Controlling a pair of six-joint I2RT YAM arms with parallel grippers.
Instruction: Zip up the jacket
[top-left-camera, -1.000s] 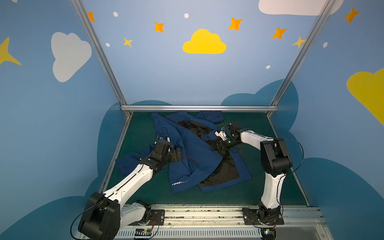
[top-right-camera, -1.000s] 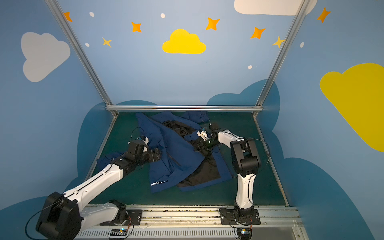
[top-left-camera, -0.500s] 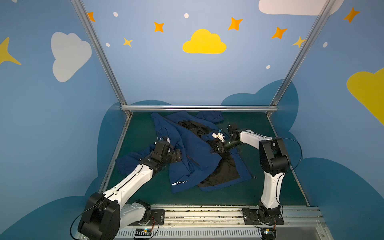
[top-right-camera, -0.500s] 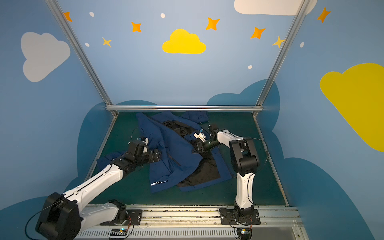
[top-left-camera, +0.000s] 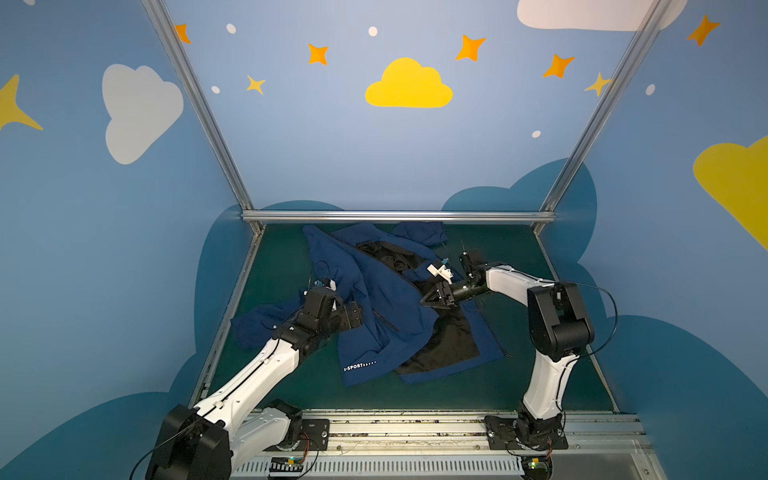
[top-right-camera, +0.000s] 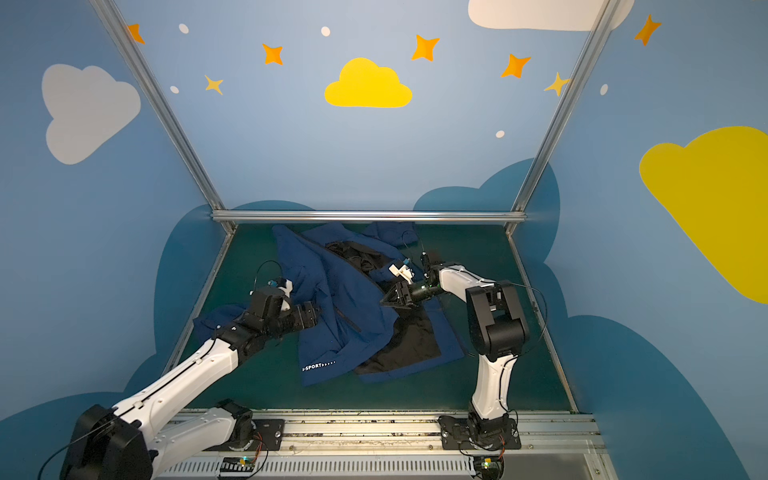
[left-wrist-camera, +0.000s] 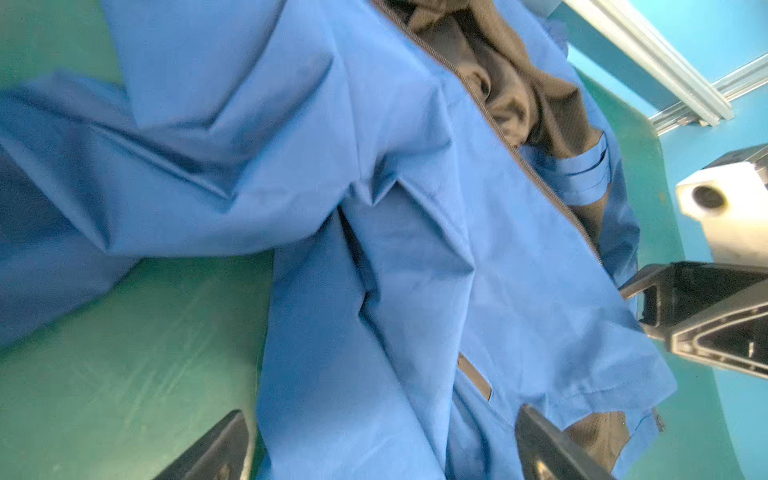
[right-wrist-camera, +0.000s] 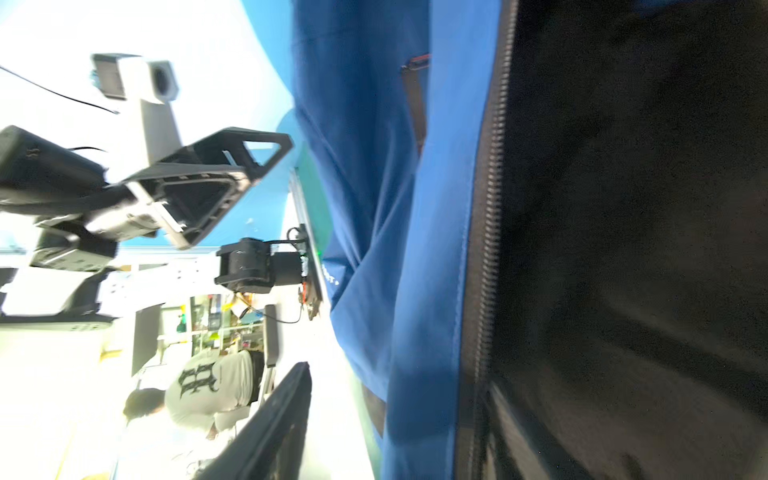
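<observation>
The navy jacket (top-left-camera: 374, 299) (top-right-camera: 332, 299) lies open and crumpled on the green mat, its black lining (top-left-camera: 449, 345) showing. White SPORT lettering (top-left-camera: 359, 366) marks the near hem. My left gripper (top-left-camera: 357, 316) (left-wrist-camera: 382, 457) hovers open over the left front panel, with blue cloth below its fingers (left-wrist-camera: 224, 449). A pocket zipper (left-wrist-camera: 473, 376) lies just ahead of them. My right gripper (top-left-camera: 429, 298) (right-wrist-camera: 399, 382) is at the panel's zipper edge (right-wrist-camera: 488, 208). Its jaws stand apart, with the blue edge and the zipper teeth between them.
An aluminium rail (top-left-camera: 399, 216) and blue walls close in the back and sides. Bare green mat (top-left-camera: 291, 374) lies in front of the jacket. A jacket sleeve (top-left-camera: 257, 324) spreads under the left arm. A person (right-wrist-camera: 208, 386) stands outside the cell.
My right gripper has slid a little nearer and leftward along the jacket's zipper edge. The left arm has shifted a little nearer and leftward, and the jacket's lie looks unchanged.
</observation>
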